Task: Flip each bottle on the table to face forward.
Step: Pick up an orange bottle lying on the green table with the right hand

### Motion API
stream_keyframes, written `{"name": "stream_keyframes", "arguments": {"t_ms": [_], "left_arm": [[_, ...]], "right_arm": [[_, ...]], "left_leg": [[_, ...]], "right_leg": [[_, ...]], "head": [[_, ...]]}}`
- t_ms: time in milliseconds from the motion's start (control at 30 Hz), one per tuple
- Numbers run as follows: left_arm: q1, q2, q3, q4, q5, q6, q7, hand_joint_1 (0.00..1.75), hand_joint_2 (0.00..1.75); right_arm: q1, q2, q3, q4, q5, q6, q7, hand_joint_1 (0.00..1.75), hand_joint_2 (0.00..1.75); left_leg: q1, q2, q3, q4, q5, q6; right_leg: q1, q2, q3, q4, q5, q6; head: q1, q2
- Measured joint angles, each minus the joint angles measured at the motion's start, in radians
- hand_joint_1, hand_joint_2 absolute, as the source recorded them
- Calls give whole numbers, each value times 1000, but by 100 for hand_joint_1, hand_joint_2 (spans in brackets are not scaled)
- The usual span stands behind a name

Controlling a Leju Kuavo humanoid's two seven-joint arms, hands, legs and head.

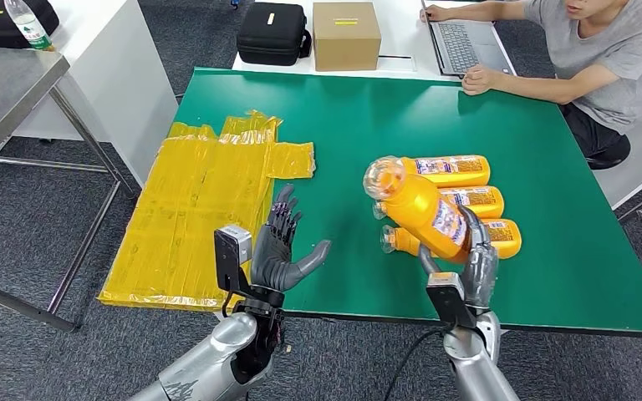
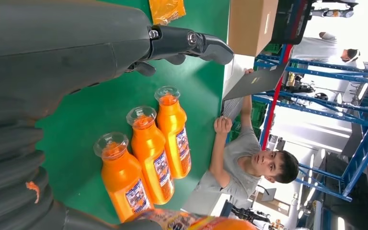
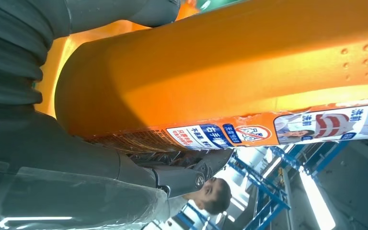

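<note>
Mid-flip: right hand [image 1: 475, 266] grips the lifted orange bottle [image 1: 422, 209] above three lying bottles [image 1: 460, 200]; left hand [image 1: 282, 246] open, empty — next, carry the bottle over to the left hand.

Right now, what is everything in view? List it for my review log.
held bottle: 1, orange, lifted in right hand
lying bottles: 3, orange, side by side on table
table: 1, green
yellow sheet: 1, table's left edge
cardboard box: 1, brown, white desk beyond
black case: 1, beside box
laptop: 1, grey, before person
person: 1, grey shirt, seated far right
left hand: fingers spread, holding nothing
right hand: grips held bottle
</note>
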Motion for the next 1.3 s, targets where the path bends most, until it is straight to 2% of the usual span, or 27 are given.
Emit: {"name": "stream_keyframes", "arguments": {"t_ms": [367, 733, 1100, 1300], "left_arm": [[-12, -11, -31, 0, -27, 2, 31, 0, 175], [-24, -20, -64, 0, -110, 58, -32, 0, 175], [-39, -31, -83, -1, -107, 54, -27, 0, 175], [-43, -31, -88, -1, -98, 46, -19, 0, 175]], "right_arm": [[-26, 57, 47, 36, 16, -1, 0, 175, 175], [-57, 93, 126, 43, 137, -2, 0, 175, 175], [-101, 146, 172, 73, 179, -2, 0, 175, 175], [-112, 156, 190, 88, 166, -2, 0, 175, 175]], "left_leg": [[0, 0, 0, 0, 0, 0], [0, 0, 0, 0, 0, 0], [0, 0, 0, 0, 0, 0], [0, 0, 0, 0, 0, 0]], "right_leg": [[0, 0, 0, 0, 0, 0], [0, 0, 0, 0, 0, 0], [0, 0, 0, 0, 0, 0], [0, 0, 0, 0, 0, 0]], "head": [[0, 0], [0, 0], [0, 0], [0, 0]]}}
